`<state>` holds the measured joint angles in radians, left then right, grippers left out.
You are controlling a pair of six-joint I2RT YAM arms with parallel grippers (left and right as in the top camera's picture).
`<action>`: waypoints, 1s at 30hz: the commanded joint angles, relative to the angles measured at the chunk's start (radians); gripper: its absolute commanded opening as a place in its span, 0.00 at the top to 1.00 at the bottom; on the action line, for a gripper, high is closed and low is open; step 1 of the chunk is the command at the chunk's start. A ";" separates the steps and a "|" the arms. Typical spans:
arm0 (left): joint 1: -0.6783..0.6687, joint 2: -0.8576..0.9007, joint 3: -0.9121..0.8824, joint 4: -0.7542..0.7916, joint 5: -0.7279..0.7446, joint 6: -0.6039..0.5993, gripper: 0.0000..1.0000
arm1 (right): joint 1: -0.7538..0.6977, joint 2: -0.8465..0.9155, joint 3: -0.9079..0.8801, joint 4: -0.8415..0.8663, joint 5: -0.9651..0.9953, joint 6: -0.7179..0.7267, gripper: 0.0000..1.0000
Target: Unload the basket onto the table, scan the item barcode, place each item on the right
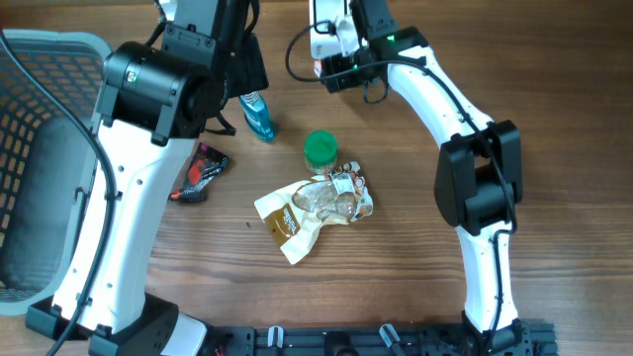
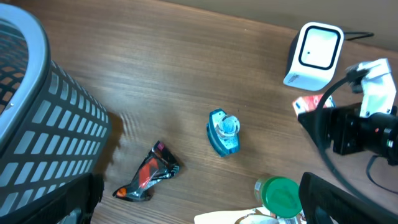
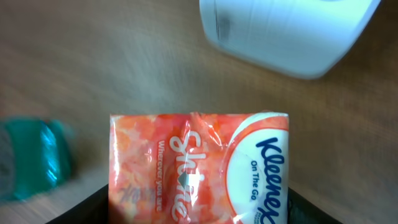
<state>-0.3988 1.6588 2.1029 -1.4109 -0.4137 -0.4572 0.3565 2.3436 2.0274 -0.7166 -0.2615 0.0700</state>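
An orange and white Kleenex tissue pack (image 3: 199, 165) fills the gap between the jaws of my right gripper (image 3: 196, 210), which is shut on it above the table. The white barcode scanner (image 3: 286, 31) stands just beyond the pack's far edge. In the left wrist view the scanner (image 2: 314, 55) faces forward, with a corner of the pack (image 2: 305, 103) showing below it, beside the right arm's black wrist. From overhead the right gripper (image 1: 331, 71) is at the back centre, next to the scanner (image 1: 324, 30). My left gripper (image 2: 199, 205) hangs open and empty high above the table.
A blue bottle (image 1: 259, 114) lies left of centre, and a green-lidded jar (image 1: 319, 148) stands by a pile of snack wrappers (image 1: 315, 208). A black and red packet (image 1: 201, 176) lies further left. A grey basket (image 1: 40, 148) takes up the left edge.
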 commanded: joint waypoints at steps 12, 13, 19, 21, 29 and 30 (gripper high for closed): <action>0.004 0.013 -0.005 0.015 0.014 -0.003 0.00 | -0.047 0.006 0.024 0.519 -0.428 1.193 0.36; 0.004 0.013 -0.005 0.014 0.014 -0.003 0.00 | -0.050 0.019 0.024 0.536 -0.432 1.271 0.37; 0.004 0.013 -0.005 -0.009 0.051 -0.003 0.00 | -0.096 0.085 0.024 0.575 -0.432 1.576 0.37; 0.004 0.013 -0.005 -0.013 0.068 -0.003 0.00 | -0.117 0.108 0.024 0.592 -0.427 1.630 0.36; 0.004 0.013 -0.005 -0.014 0.110 -0.022 0.00 | -0.122 0.285 0.024 1.039 -0.442 2.002 0.41; 0.004 0.013 -0.005 -0.014 0.110 -0.021 0.00 | -0.118 0.286 0.024 1.047 -0.443 2.001 0.40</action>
<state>-0.3988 1.6600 2.1021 -1.4246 -0.3141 -0.4618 0.2211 2.5996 2.0399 0.3149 -0.6815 2.0022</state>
